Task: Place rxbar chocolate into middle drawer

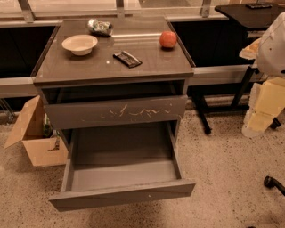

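The rxbar chocolate (127, 59), a flat black bar with pale markings, lies on the grey cabinet top (147, 62) near its middle. The middle drawer (121, 195) is pulled wide open below, and its plain grey box interior holds nothing. My gripper (260, 116) hangs at the far right of the view, beside the cabinet and well away from both the bar and the drawer. It holds nothing that I can see.
On the cabinet top stand a pale bowl (79, 44), a silver can (99, 26) on its side and a red apple (168, 39). A scratched drawer front (116, 112) sits above the open drawer. A cardboard box (33, 133) stands left; a black table (251, 13) right.
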Motion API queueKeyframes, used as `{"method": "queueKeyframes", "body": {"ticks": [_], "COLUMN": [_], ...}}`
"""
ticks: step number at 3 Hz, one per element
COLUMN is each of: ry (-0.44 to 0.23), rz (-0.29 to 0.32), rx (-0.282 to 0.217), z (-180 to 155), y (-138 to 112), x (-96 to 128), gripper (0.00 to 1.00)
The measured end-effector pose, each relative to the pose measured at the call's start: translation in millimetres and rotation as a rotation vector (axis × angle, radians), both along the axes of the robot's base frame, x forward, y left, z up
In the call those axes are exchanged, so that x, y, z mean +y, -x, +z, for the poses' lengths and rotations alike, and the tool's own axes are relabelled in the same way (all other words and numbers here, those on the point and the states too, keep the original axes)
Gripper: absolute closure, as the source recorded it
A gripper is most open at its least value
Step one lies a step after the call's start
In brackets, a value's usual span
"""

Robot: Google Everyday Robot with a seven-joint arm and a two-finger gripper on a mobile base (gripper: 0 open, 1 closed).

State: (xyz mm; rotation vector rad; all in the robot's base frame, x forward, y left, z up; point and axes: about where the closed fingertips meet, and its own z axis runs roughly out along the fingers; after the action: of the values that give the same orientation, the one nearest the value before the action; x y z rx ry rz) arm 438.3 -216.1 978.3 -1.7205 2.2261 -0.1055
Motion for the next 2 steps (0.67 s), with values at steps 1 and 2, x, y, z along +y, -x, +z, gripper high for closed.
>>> {"method": "queueKeyframes", "body": {"ticks": [1, 2], "ry": [-0.002, -0.02], "rz": [-0.001, 0.005], "rx": [-0.004, -0.014], "z": [1, -63], "y": [-1, -88], "x": [0, 52], "gripper": [0.0, 0.0]}}
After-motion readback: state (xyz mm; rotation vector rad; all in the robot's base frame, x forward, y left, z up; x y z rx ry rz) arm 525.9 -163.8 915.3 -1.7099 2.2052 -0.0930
